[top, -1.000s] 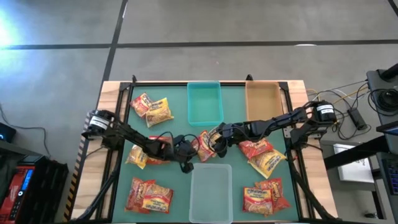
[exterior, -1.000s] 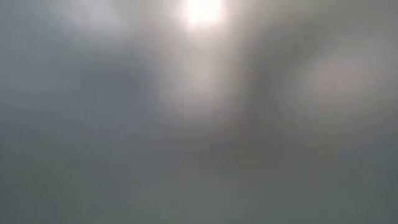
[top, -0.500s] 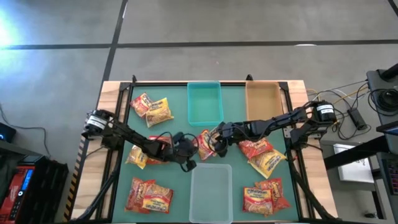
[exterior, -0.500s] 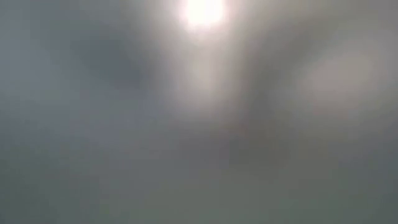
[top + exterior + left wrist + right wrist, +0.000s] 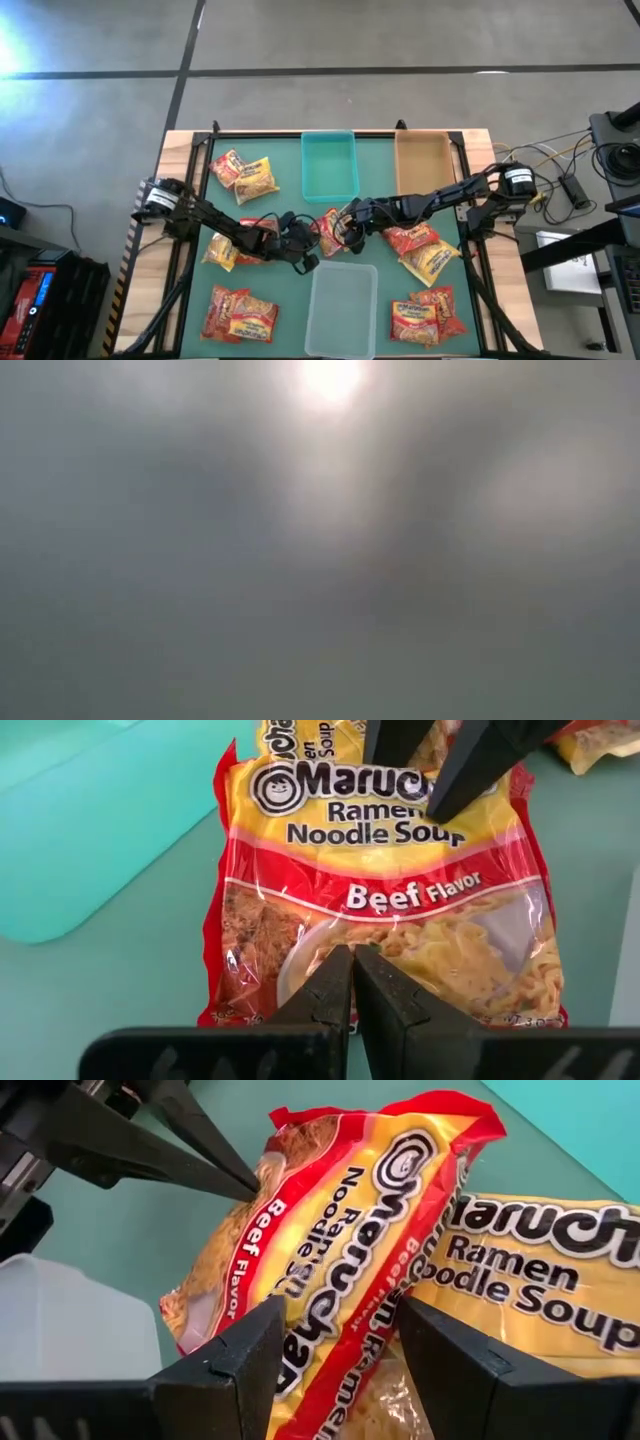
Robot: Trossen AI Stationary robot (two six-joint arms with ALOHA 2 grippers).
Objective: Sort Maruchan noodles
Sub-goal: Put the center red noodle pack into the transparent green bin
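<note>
A red and yellow beef-flavour Maruchan packet [image 5: 328, 233] sits at mid-table between the two grippers, in front of the teal bin [image 5: 330, 166]. It fills the left wrist view [image 5: 400, 910] and stands bowed in the right wrist view [image 5: 300, 1240]. My right gripper [image 5: 340, 1318] comes from the right and has one end of it between its fingers. My left gripper [image 5: 352, 960] comes from the left, shut, with its tips at the packet's face. A second, yellow packet [image 5: 545, 1275] lies just behind. The low view shows only grey blur. My left gripper has its shut fingertips [image 5: 250, 1183] against the packet's printed face, near the noodle-bowl picture [image 5: 330, 935], slanting down from the table's left. Whether it pinches any film, I cannot tell. My right gripper holds the packet's logo end [image 5: 335, 1295] between its two fingers [image 5: 245, 1345], coming from the table's right and slanting down. The packet bows between them and stands tilted; its far end [image 5: 185, 1315] is low, toward the table.
A tan bin [image 5: 423, 162] stands right of the teal one, and a clear bin [image 5: 340, 308] sits at the near edge. Other packets lie far left [image 5: 245, 175], left [image 5: 220, 250], near left [image 5: 240, 312], right [image 5: 425, 250] and near right [image 5: 425, 315].
My left gripper has edged toward the table's far side, closer to the packet. My right gripper has stayed in place with the packet. The left gripper's move is small.
</note>
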